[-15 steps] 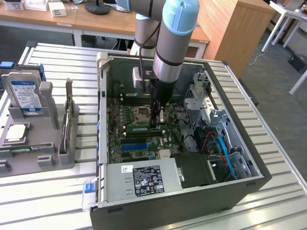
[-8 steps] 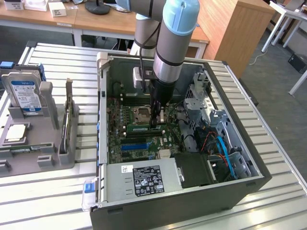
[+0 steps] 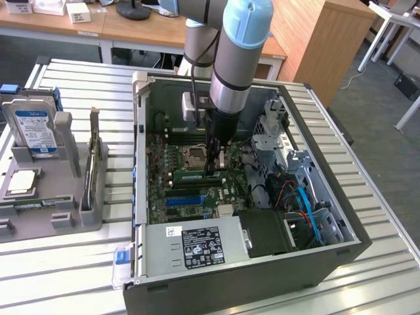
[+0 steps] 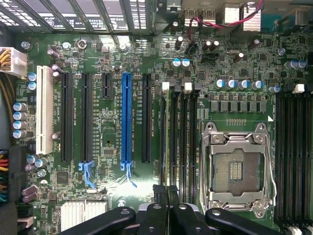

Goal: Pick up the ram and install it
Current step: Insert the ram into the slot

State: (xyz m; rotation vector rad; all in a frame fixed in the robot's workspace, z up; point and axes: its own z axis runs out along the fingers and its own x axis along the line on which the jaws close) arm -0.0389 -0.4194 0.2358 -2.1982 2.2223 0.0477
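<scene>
A slatted metal table (image 3: 72,275) stands before wooden desks (image 3: 131,29) that are cut off by the frame's upper edge. At the exterior view's left a grey holder (image 3: 72,170) carries a hard drive (image 3: 33,128) and a square processor chip (image 3: 20,184); its near corner runs out of frame. At centre lies an open computer case (image 3: 230,289), its power supply (image 3: 197,246) hiding the board's lower part. The arm (image 3: 239,59) comes down from the top centre and blocks the board behind it. The gripper (image 3: 213,164) has its fingers drawn almost together on the ram (image 3: 195,176), which stands on edge in a slot just below the empty processor socket (image 3: 197,155) and above the blue slot (image 3: 187,199); its right end is hidden by the fingers. In the wrist view the ram (image 4: 169,137) shows as a thin edge between dark slots, running under the gripper (image 4: 168,193); how deep it sits cannot be told. At the right, blue cables (image 3: 308,210) are partly tucked under metal brackets.
</scene>
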